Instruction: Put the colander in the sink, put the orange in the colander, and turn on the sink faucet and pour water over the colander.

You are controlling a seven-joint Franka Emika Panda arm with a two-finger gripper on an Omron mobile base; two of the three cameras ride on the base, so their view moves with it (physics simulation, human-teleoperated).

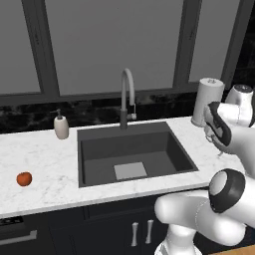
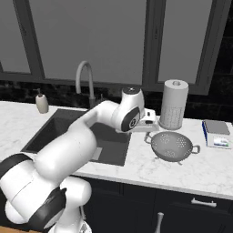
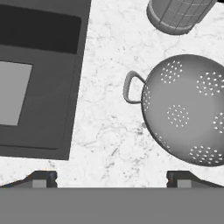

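colander [image 2: 174, 145] on counter [image 2: 150, 168] right of sink [image 2: 63, 132]; orange [image 1: 24, 179] left of sink; faucet [image 1: 127, 97] behind sink; paper towel roll [image 2: 174, 104] behind colander.

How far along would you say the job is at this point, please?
Nothing is done yet. The open end effector hovers above the counter beside the perforated silver metal colander, which sits right of the dark rectangular sink. The small round orange waits on the left; the grey gooseneck faucet runs dry.
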